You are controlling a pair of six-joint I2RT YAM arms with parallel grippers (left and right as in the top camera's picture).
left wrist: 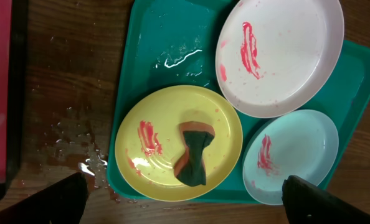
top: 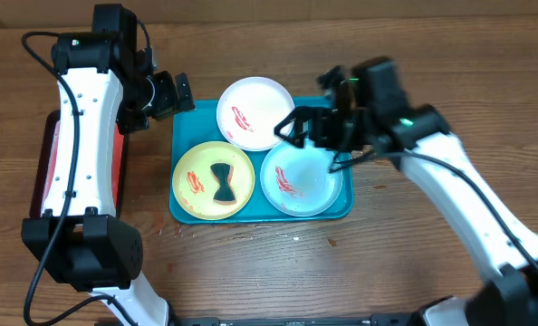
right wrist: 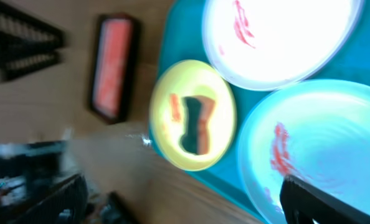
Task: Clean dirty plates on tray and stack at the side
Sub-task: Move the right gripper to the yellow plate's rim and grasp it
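- Plates lie red-smeared on the tray (top: 182, 136): white plate (top: 255, 113), yellow plate (top: 196, 177), blue plate (top: 301, 178). None is stacked.
- Left gripper (top: 175, 97) and right gripper (top: 287, 129) both gape wide and empty.
- Cleaning looks unstarted; next, likely grasp the sponge (top: 222, 183) on the yellow plate.
- Only the left wrist view shows water (left wrist: 180, 58) clearly.

The tray (left wrist: 166, 37) and the white plate (left wrist: 291, 56) look glossy smooth plastic, the table (left wrist: 60, 81) matt grained wood
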